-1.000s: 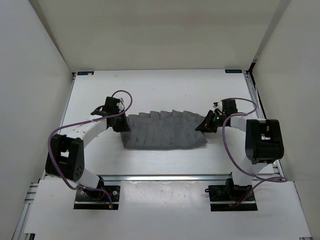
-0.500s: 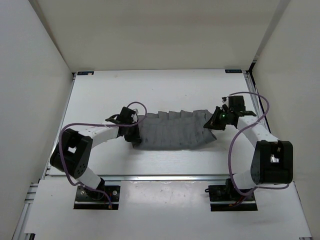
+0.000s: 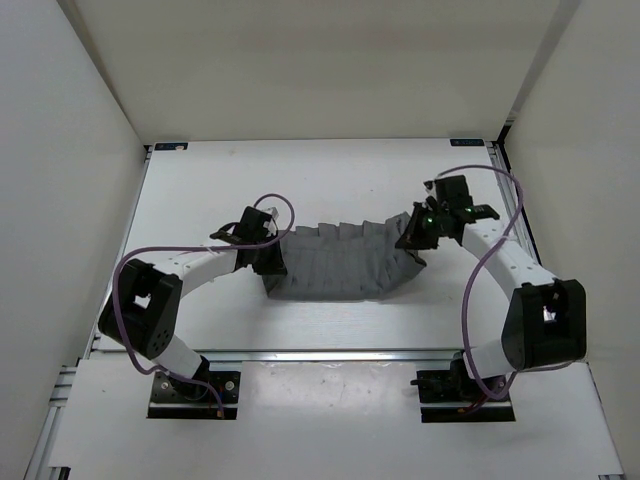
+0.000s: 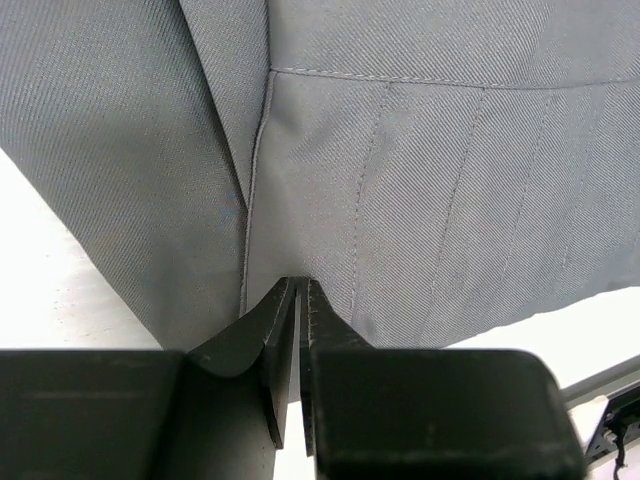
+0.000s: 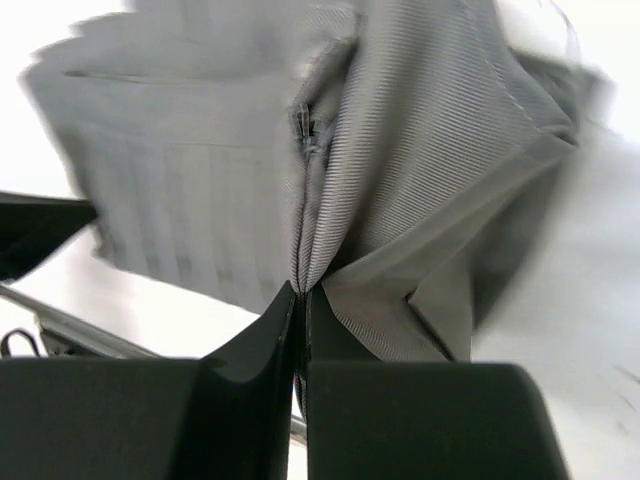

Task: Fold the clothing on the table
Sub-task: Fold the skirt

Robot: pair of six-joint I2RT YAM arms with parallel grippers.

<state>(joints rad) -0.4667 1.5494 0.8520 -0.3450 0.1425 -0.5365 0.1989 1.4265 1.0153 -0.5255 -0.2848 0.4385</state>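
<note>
Both grippers pinch the clothing (image 3: 340, 268), which sits mid-table (image 3: 330, 180).
Left gripper (image 3: 268, 262), left of table centre: jaws narrow, clamped on the garment's left edge beside a seam, fabric low over the table. Right gripper (image 3: 412, 240), right of table centre: jaws nearly together on a bunched fold, that end raised off the table and crumpled. Pleated span between them bows toward the table's near edge. Right wrist view is blurred.

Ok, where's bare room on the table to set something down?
Widest: the table beyond the clothing, up to its far edge. Narrower: between clothing and near rail. Crowded: the middle, where left pincer and right pincer grip it.
</note>
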